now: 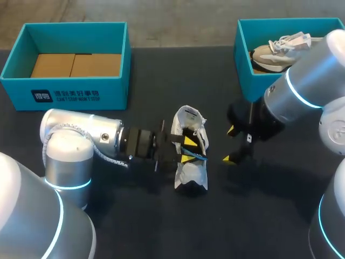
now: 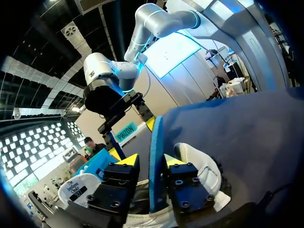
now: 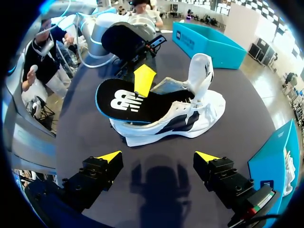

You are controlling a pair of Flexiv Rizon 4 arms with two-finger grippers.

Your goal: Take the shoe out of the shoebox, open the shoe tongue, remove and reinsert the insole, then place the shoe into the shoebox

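A white shoe (image 1: 190, 175) lies mid-table with its tongue (image 3: 199, 71) standing up. A black insole with a blue edge (image 3: 128, 102) sticks out of the shoe over the heel end. My left gripper (image 1: 187, 149) is at the shoe. The insole (image 2: 156, 142) stands edge-on between its fingers, against one and a little off the other, so the gripper is open. My right gripper (image 3: 158, 156) hangs open just to the right of the shoe (image 3: 190, 118), empty. It also shows ahead in the left wrist view as the right gripper (image 2: 130, 124).
A teal shoebox (image 1: 67, 89) with a cardboard bottom stands at the back left. Another teal box (image 1: 245, 65) at the back right holds a second, beige shoe (image 1: 275, 51), close behind my right arm.
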